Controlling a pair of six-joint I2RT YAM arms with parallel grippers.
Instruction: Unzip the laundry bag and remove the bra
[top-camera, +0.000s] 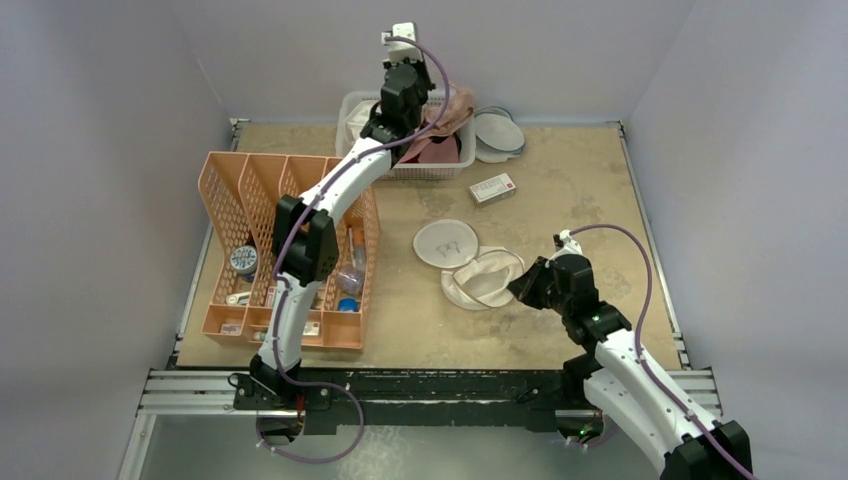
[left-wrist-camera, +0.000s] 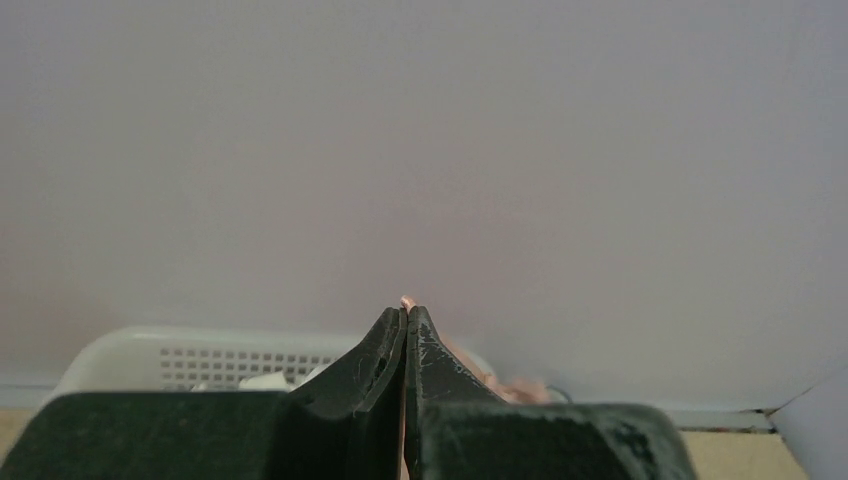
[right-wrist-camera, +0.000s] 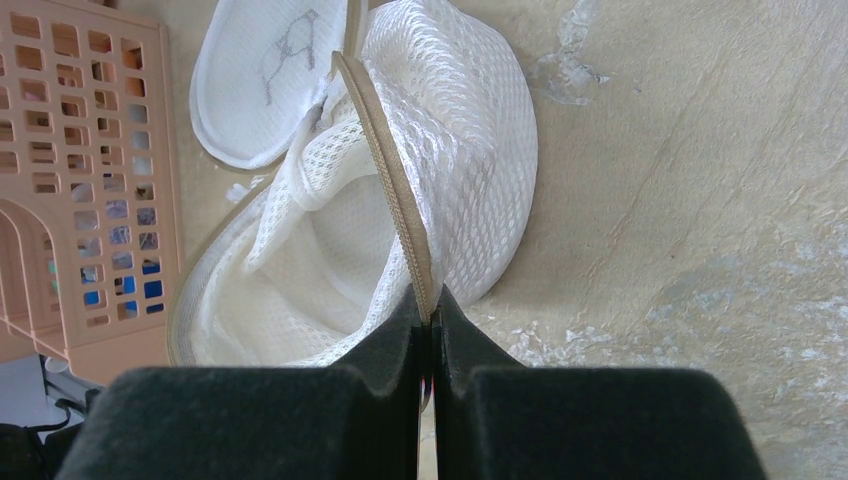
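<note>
Right arm reaches in from the near right corner, elbow bent, wrist low and angled toward the left. The right gripper has its fingers pressed together on the tan zip rim of the laundry bag, pinching that rim at the bag's right side. The bag lies unzipped on the worktop, centre and slightly right, opened like a clamshell. The dome half sits nearer with its mouth facing up and tilted left, white mesh lining showing. The flat face with the dark mark lies flat just beyond, touching the dome at the hinge. The opened pair's long axis runs diagonally from near right to far left. An orange slotted organiser stands to the left of the bag, small items in its compartments. The left arm stretches long across that organiser toward the far edge, nearly straight, wrist raised above a white basket. The left gripper points at the back wall, fingers closed, a sliver of pale pink cloth caught at the tips. The bra hangs from there, trailing down to the right over the basket's far right rim, out of the bag. Darker rose fabric lies inside the basket. A small box lies right of the basket, and white blue-rimmed laundry bags sit beyond it.
</note>
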